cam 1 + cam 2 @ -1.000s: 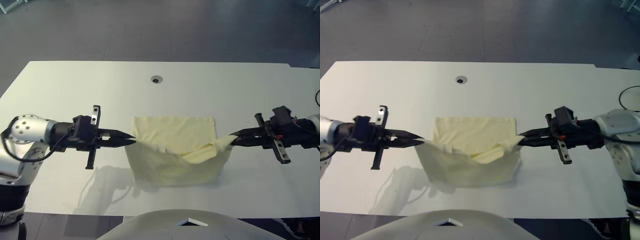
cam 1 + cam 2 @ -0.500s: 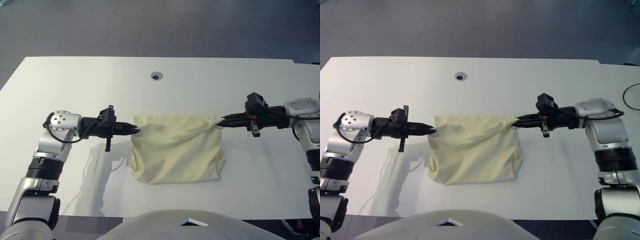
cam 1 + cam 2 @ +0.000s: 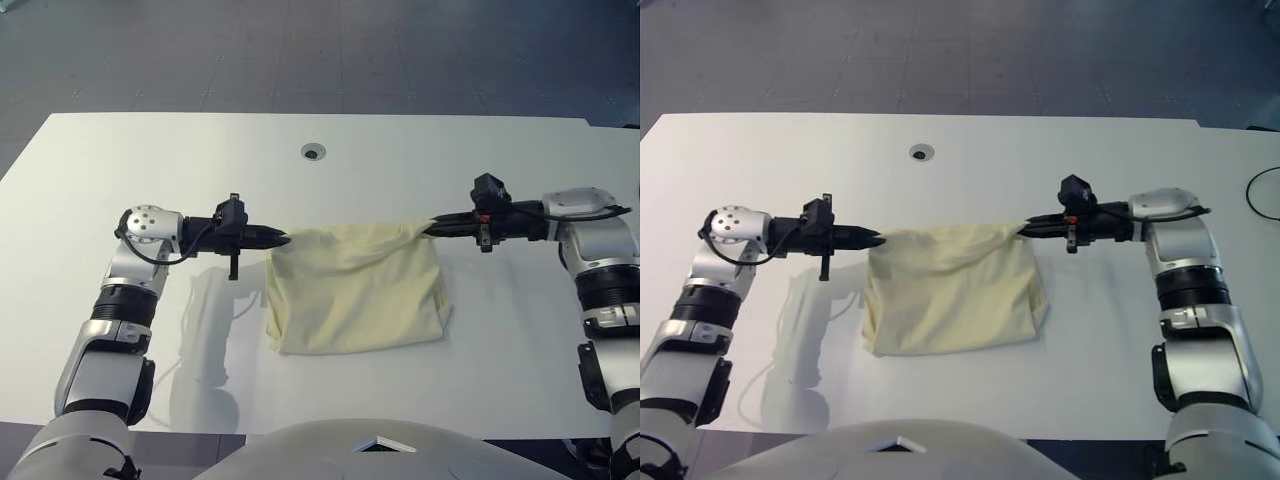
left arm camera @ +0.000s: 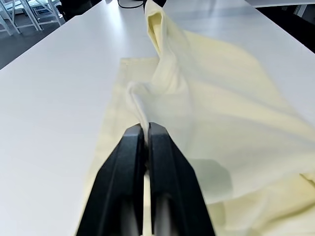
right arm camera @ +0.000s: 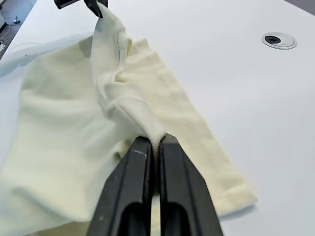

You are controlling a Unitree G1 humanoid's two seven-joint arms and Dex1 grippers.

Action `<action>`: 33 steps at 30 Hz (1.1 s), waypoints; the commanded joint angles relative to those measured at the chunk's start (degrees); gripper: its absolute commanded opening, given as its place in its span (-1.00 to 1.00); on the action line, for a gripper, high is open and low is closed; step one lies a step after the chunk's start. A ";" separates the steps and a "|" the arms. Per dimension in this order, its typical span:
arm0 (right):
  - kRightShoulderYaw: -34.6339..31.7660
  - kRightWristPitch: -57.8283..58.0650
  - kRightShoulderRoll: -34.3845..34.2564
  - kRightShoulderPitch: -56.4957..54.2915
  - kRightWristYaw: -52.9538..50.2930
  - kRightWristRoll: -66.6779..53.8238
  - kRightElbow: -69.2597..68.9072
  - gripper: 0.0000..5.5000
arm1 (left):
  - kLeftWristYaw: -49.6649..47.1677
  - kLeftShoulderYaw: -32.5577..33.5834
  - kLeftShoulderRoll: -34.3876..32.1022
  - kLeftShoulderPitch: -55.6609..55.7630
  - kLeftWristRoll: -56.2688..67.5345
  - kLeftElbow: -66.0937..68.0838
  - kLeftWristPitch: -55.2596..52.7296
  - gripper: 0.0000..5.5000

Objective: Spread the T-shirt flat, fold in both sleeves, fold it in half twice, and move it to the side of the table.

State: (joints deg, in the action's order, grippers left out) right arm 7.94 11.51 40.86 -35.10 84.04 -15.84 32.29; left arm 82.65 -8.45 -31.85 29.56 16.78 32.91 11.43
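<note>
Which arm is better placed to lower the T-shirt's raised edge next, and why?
Neither alone, I'd judge: the left pincer and right pincer are each shut on one corner of the T-shirt, its edge stretched between them, so both should lower together.

White table (image 3: 120, 150) with a round cable port (image 3: 314, 152) — grey tiled floor (image 3: 300, 50) beyond.

Round cable grommet (image 3: 313, 152), dark grey floor (image 3: 300, 50), black cable loop (image 3: 1251, 188)

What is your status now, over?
Left gripper shut on T-shirt corner. Right gripper shut on other corner. Edge stretched between them, rest on table. Round hole beyond, apart.
</note>
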 commanded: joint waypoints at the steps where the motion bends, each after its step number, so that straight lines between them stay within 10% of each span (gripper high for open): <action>1: -0.58 -1.56 -1.83 -4.30 -1.61 1.74 4.68 -1.00 | -1.46 -0.01 1.32 3.93 -3.44 5.44 3.97 -1.00; 19: -0.86 -7.26 -9.54 -12.22 -10.38 10.09 27.55 -1.00 | -9.63 -0.49 4.31 9.88 -14.32 27.72 15.42 -1.00; 33: -7.88 -3.46 -10.12 -15.22 -17.91 8.59 31.14 -0.20 | -18.91 3.94 3.91 12.08 -15.32 31.35 20.26 -0.41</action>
State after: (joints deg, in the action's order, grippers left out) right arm 1.71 7.37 29.96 -48.86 67.61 -6.52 64.09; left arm 65.50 -5.86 -26.49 40.25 1.31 64.32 30.62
